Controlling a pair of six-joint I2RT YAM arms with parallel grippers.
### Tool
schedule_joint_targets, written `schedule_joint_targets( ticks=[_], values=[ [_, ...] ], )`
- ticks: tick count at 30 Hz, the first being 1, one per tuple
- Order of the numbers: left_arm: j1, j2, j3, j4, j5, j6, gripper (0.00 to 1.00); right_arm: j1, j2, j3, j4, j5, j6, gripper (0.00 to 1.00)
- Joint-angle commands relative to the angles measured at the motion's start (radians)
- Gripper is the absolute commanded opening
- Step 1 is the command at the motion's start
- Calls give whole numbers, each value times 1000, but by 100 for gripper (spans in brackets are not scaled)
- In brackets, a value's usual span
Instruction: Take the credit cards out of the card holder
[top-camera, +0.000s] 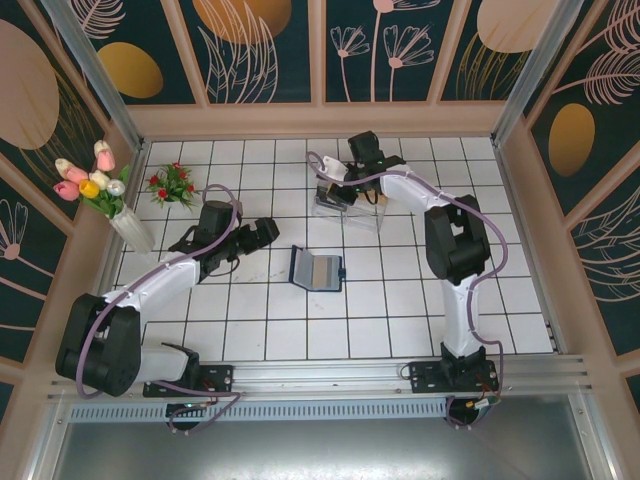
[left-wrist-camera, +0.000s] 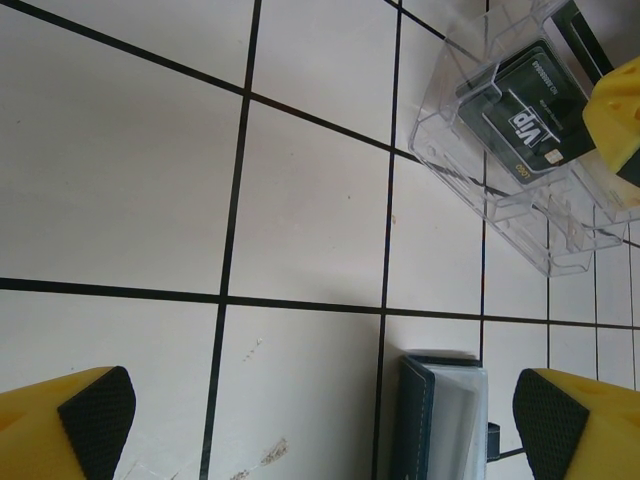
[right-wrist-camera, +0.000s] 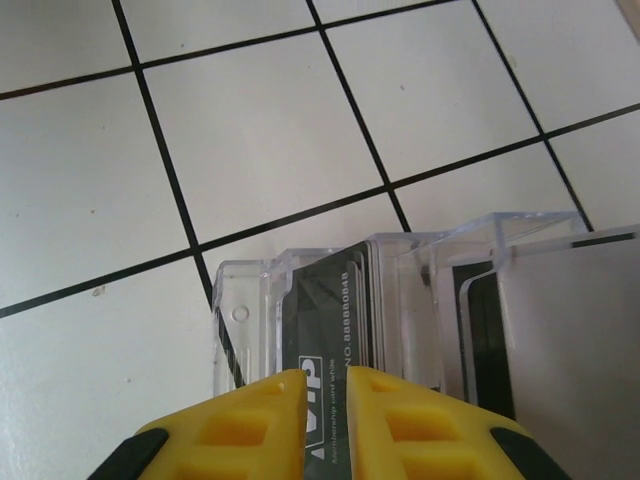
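The card holder (top-camera: 301, 266), a dark navy folding case, lies open in the middle of the table with a tan credit card (top-camera: 323, 270) showing in it. Its stitched edge (left-wrist-camera: 412, 425) lies just inside my left gripper's right fingertip. My left gripper (top-camera: 262, 232) (left-wrist-camera: 325, 420) stands wide open over bare tile, left of the holder. My right gripper (top-camera: 345, 190) (right-wrist-camera: 327, 385) hovers over a clear tray (top-camera: 367, 213) (right-wrist-camera: 240, 310), its jaws a narrow gap apart. A black VIP credit card (right-wrist-camera: 330, 310) (left-wrist-camera: 520, 115) stands in the tray below that gap.
A second dark card (right-wrist-camera: 485, 330) stands in the tray's neighbouring slot. A vase of tulips (top-camera: 100, 190) and a small pot of red flowers (top-camera: 175, 185) sit at the far left. Patterned walls close in the tiled table on three sides.
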Motion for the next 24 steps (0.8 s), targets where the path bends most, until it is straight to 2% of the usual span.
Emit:
schedule_joint_targets(
  ticks=[1, 5, 8, 11, 14, 17, 19, 21, 24],
  values=[
    [8, -32, -22, 12, 33, 33, 99, 3, -100, -3, 54, -3, 84, 20],
    [7, -65, -39, 37, 63, 53, 99, 0, -159, -15, 78, 43, 300, 21],
    [5, -79, -29, 12, 72, 67, 98, 20, -242, -124, 176, 156, 474, 20],
    [4, -90, -38, -7, 110, 72, 96, 29, -351, -254, 269, 293, 780, 23],
    [0, -101, -73, -5, 162, 79, 95, 31, -470, -389, 286, 330, 1031, 23],
    [-20, -98, -89, -11, 172, 89, 95, 37, -593, -530, 289, 300, 1191, 22],
    [-43, -88, -87, -14, 161, 93, 95, 37, -650, -580, 228, 294, 1278, 23],
    [-77, -70, -75, -23, 146, 106, 95, 44, -698, -622, 168, 361, 1369, 23],
    [-127, -32, -40, -40, 106, 128, 95, 55, -797, -756, 181, 435, 1500, 27]
  ],
)
